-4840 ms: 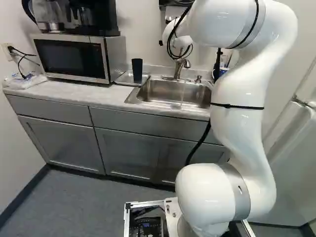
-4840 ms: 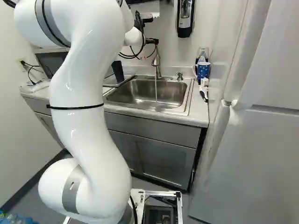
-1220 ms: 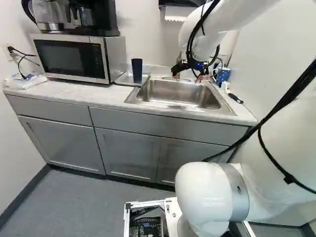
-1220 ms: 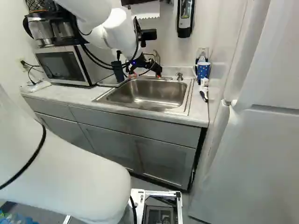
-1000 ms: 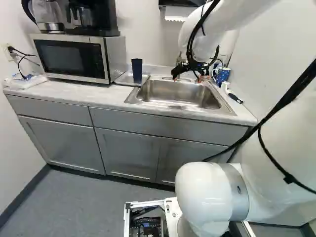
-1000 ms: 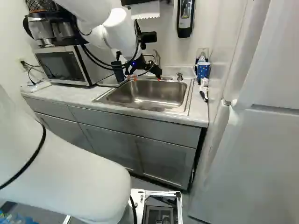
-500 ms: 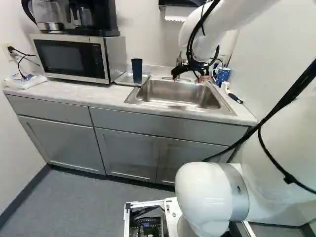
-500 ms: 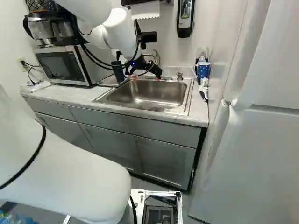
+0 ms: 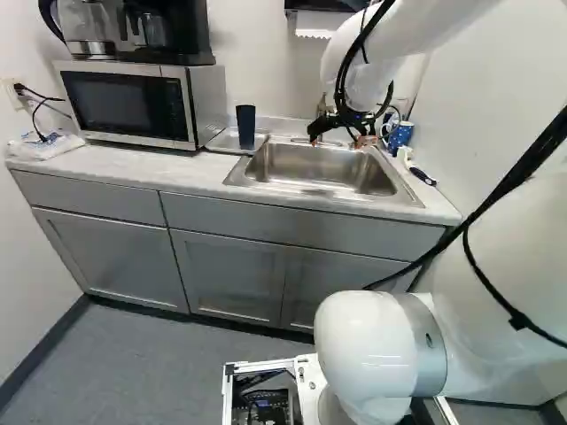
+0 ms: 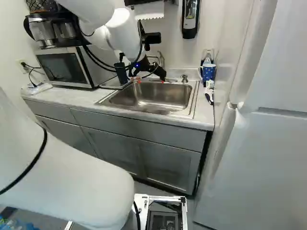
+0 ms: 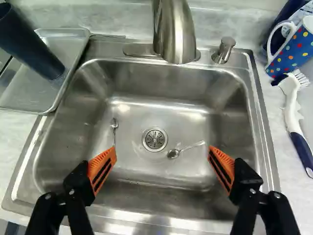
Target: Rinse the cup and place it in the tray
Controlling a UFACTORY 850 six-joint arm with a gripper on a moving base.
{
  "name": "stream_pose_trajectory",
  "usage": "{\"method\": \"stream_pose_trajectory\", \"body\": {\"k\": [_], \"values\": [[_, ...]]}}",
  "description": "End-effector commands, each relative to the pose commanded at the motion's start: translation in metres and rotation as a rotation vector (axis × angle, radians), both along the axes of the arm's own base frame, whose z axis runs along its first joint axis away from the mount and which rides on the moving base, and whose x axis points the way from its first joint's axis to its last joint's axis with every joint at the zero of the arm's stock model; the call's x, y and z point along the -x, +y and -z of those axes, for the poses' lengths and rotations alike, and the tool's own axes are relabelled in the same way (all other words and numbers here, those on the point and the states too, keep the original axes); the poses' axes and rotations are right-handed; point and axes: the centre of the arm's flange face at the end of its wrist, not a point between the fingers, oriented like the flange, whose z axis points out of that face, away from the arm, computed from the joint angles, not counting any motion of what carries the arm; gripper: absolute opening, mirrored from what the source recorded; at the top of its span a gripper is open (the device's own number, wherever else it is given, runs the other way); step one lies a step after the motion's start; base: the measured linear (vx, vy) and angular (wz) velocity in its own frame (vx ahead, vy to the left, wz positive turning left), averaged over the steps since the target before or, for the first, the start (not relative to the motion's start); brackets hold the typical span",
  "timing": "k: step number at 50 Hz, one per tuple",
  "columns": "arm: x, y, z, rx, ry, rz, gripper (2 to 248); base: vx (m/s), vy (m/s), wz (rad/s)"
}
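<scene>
Left base view shows, upper left of centre, our dark cup standing in the tray, presumably to drain; our pincer hangs wide open over the sink, empty.

Bright light, white glare in the sink, shine on the arm, shadow under the cabinets

I see white walls, gray floor, dark baseboard. Gray cabinets under a pale counter; microwave on it at the left base view's left, coffee maker on top. White refrigerator at the right base view's right.
</scene>
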Motion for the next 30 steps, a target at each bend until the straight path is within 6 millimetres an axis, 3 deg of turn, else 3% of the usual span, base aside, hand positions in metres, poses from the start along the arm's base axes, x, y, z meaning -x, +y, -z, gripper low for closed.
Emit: {"method": "stream_pose_trajectory", "body": {"k": [30], "values": [[0.0000,0.0000,0.0000,0.000,0.000,0.000,247,-0.022,0.011,0.001]]}}
